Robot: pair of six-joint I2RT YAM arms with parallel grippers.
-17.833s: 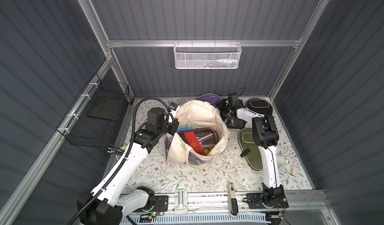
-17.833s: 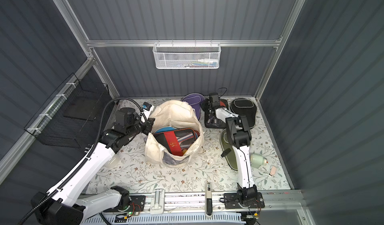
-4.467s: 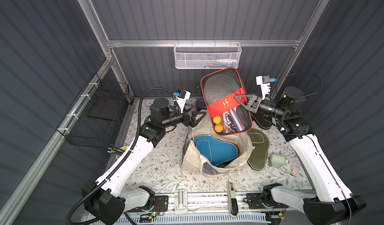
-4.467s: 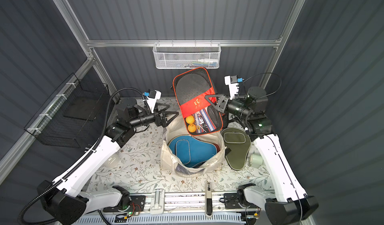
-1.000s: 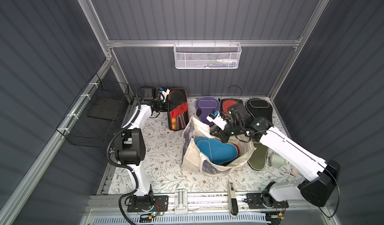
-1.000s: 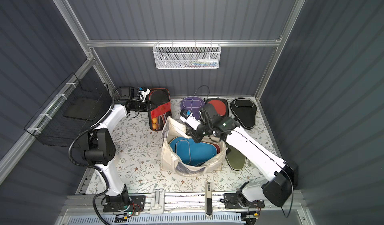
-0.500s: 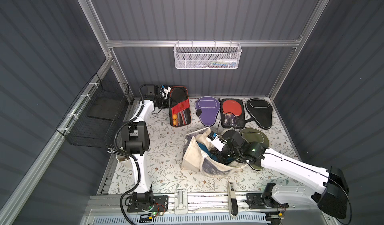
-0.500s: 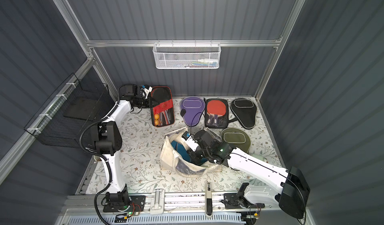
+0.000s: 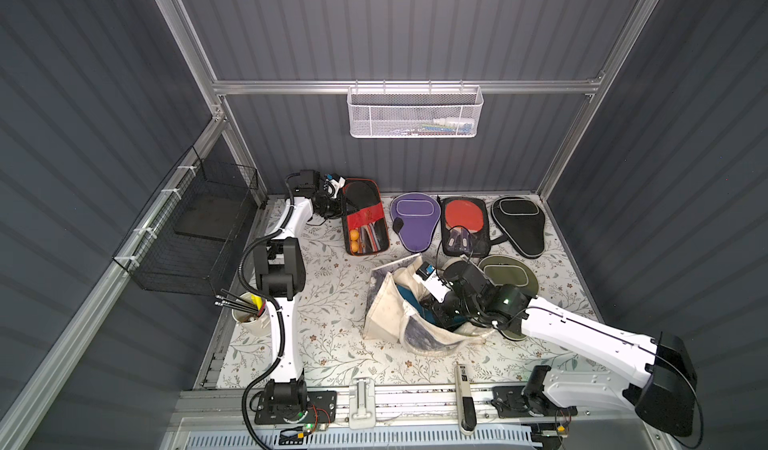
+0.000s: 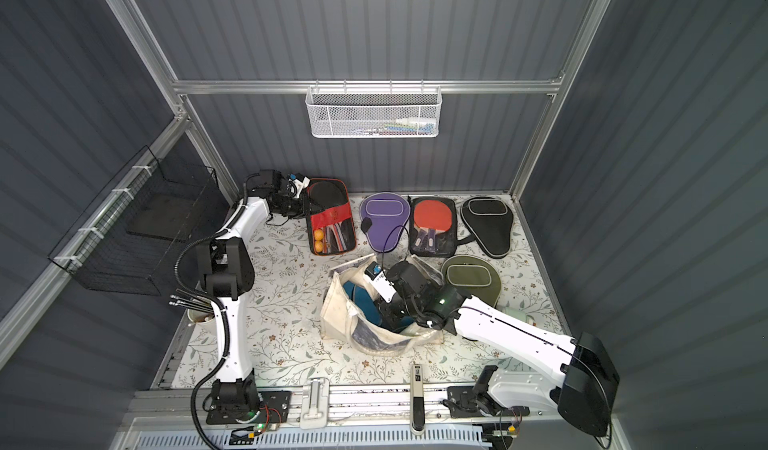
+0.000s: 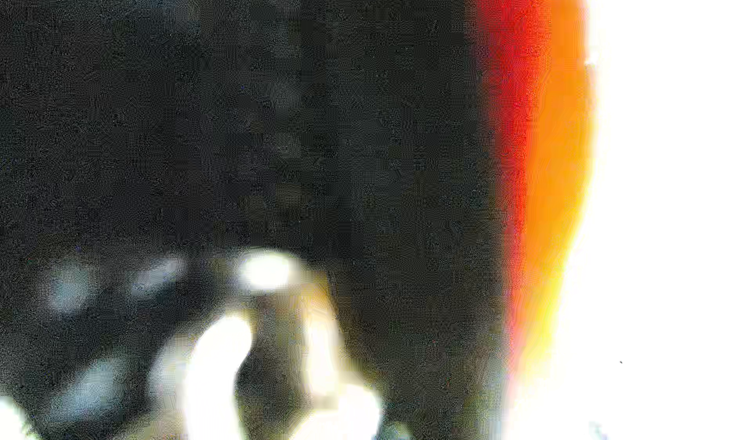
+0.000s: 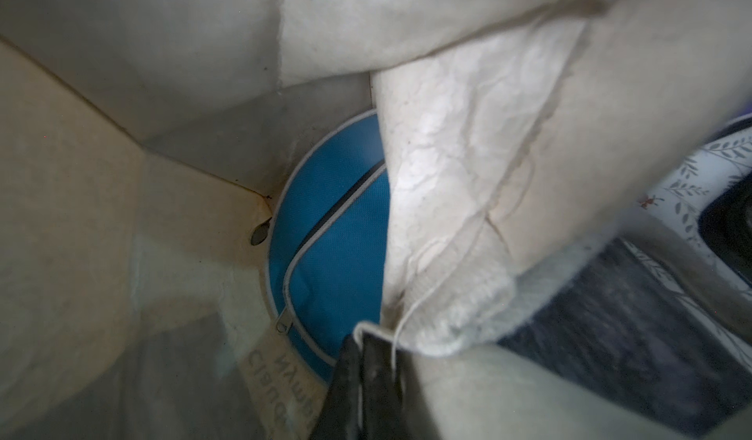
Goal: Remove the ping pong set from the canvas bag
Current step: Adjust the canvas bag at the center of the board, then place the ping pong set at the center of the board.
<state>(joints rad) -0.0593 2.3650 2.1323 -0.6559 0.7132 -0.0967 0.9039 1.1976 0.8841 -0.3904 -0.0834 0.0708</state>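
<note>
The canvas bag (image 9: 386,312) sits slumped near the front middle of the floral desk (image 9: 332,302), its mouth open upward. The right arm reaches down into it, and the right tool (image 12: 362,373) is inside the bag with its jaws pressed together; a loose thread and a fold of cream canvas lie at their tips, but whether they pinch the fabric cannot be told. Just beyond the tips a blue case (image 12: 333,230) lies at the bottom of the bag, partly covered by that fold.

Along the back of the desk, outside the bag, lie a red-trimmed pack (image 9: 365,223) showing orange balls, a purple case (image 9: 415,219), a red-paddle pack (image 9: 463,223) and a black case (image 9: 519,223). An olive case (image 9: 507,277) lies just beside the bag, under the right arm.

The left tool (image 9: 337,202) is at the far corner of the red-trimmed pack. Its wrist view is a dark and red blur, so its jaws cannot be made out.
</note>
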